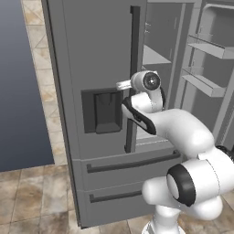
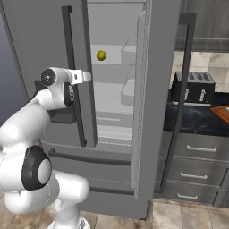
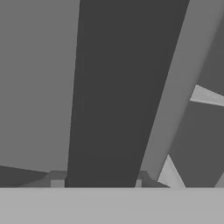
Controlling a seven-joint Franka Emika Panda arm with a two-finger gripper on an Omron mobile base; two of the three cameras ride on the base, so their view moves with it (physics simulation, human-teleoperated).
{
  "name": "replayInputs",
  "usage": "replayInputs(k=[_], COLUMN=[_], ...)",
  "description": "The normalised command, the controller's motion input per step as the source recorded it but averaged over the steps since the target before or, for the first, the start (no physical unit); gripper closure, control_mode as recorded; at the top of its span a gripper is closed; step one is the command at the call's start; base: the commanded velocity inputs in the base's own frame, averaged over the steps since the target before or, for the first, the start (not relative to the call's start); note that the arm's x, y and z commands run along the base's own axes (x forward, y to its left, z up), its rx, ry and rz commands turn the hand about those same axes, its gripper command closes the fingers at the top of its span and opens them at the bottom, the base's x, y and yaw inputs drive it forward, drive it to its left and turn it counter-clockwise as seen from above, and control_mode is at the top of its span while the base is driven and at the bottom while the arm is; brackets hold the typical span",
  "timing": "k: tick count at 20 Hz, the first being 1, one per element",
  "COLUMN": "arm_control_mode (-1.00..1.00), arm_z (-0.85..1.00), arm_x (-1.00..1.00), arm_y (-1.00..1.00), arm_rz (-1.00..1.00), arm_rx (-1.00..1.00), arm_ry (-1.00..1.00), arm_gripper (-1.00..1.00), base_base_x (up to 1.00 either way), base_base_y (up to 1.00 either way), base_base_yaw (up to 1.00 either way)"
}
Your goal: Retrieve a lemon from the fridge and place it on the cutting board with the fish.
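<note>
The grey fridge [image 1: 91, 55] [image 2: 40, 36] stands with its right door swung open and its left door, the one with the dark dispenser panel [image 1: 103, 112], facing me. My gripper [image 1: 130, 85] [image 2: 77, 77] [image 3: 98, 183] is shut on the left door's long dark handle [image 1: 134, 55] [image 2: 70, 49] [image 3: 118, 87], about halfway up it. The lemon [image 2: 101, 55] lies on an upper shelf inside the fridge, to the right of the gripper and higher. A corner of the reddish-brown cutting board [image 2: 222, 112] shows on the dark counter at the far right. The fish is out of view.
The open right door [image 2: 152, 89] stands edge-on between the fridge interior and the counter. A dark toaster [image 2: 193, 87] sits on the counter above grey drawers [image 2: 197, 152]. Door bins [image 1: 208, 50] line the open door. Two fridge drawers [image 1: 128, 178] lie below.
</note>
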Motion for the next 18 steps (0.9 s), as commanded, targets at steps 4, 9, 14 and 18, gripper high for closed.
replayInputs(k=[4, 9, 14, 18], arm_control_mode=[-1.00, -1.00, -1.00, -1.00], arm_z=[0.00, 0.17, 0.35, 0.42], arm_x=[-0.01, -0.17, -0.46, -0.60], arm_y=[0.12, 0.36, 0.42, 0.24], arm_rz=[-0.01, -0.12, -0.19, -0.23], arm_rx=[0.00, -0.04, -0.02, 0.00], arm_ry=[-0.04, -0.04, 0.01, 0.14], arm_gripper=[1.00, 1.00, 1.00, 1.00], base_base_x=[0.00, 0.00, 0.00, 0.00], base_base_y=[0.00, 0.00, 0.00, 0.00], base_base_yaw=[0.00, 0.00, 0.00, 0.00])
